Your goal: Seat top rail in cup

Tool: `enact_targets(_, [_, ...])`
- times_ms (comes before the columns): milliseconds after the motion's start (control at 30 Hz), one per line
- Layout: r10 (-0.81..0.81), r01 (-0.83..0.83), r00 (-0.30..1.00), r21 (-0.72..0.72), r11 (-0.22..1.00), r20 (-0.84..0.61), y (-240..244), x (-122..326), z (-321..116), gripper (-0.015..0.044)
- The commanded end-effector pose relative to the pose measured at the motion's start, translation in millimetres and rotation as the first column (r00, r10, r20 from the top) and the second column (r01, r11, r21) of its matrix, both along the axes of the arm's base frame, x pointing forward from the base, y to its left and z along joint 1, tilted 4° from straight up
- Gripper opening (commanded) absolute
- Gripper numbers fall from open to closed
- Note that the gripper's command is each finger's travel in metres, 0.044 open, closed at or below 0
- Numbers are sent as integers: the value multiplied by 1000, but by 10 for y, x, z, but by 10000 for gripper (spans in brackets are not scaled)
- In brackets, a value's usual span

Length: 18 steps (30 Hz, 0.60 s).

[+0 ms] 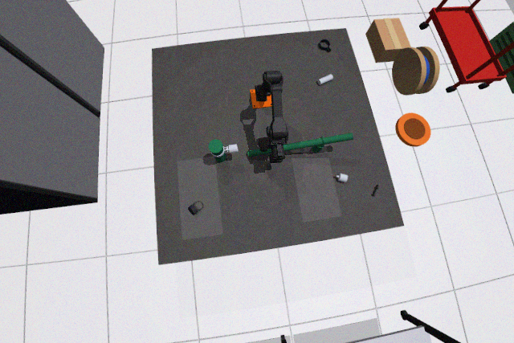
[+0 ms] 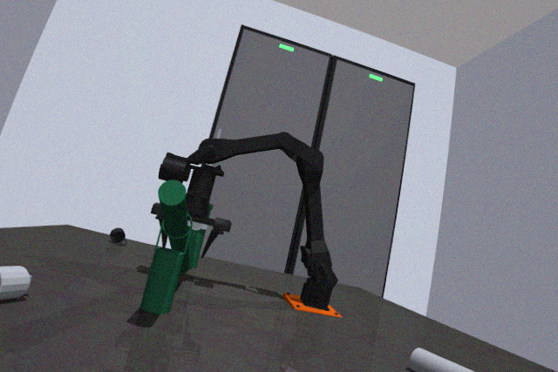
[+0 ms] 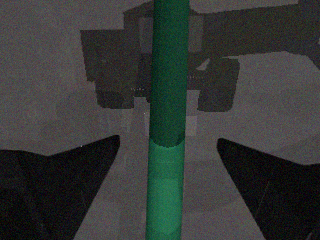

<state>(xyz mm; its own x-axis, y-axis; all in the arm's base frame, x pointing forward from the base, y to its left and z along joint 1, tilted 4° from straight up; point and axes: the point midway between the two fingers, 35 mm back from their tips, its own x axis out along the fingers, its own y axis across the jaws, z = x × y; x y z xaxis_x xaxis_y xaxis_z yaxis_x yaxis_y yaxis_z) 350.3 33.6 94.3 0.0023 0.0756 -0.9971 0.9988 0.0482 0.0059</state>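
Note:
The green rail (image 1: 299, 144) (image 2: 172, 192) (image 3: 169, 75) lies through the loop cap on the small post (image 2: 162, 280). Its left end stops a short gap from the white rail-end cup (image 1: 233, 148), so it is outside the cup. The cup hangs on the band just under the cap of the big post (image 1: 215, 146) (image 2: 194, 251). My gripper (image 1: 277, 154) (image 2: 183, 251) (image 3: 168, 141) is open, with one finger on each side of the rail left of its middle. The wrist view shows space between each fingertip and the rail. In the exterior view, the cup is mostly hidden.
The orange base plate (image 1: 256, 103) (image 2: 310, 309) is behind the rail. A grey padlock-like part (image 1: 193, 207) lies front left. A white fitting (image 1: 341, 177) and a thin black piece (image 1: 377, 187) lie front right. A white cylinder (image 1: 324, 79) and a black ring (image 1: 324, 48) lie back right.

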Motion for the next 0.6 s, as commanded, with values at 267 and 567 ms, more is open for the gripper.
enact_targets(267, [-5,5,1000,-3,1000,-5,10,-6,-214,440])
enact_targets(567, [-5,5,1000,-3,1000,-5,20,-18,-355,440])
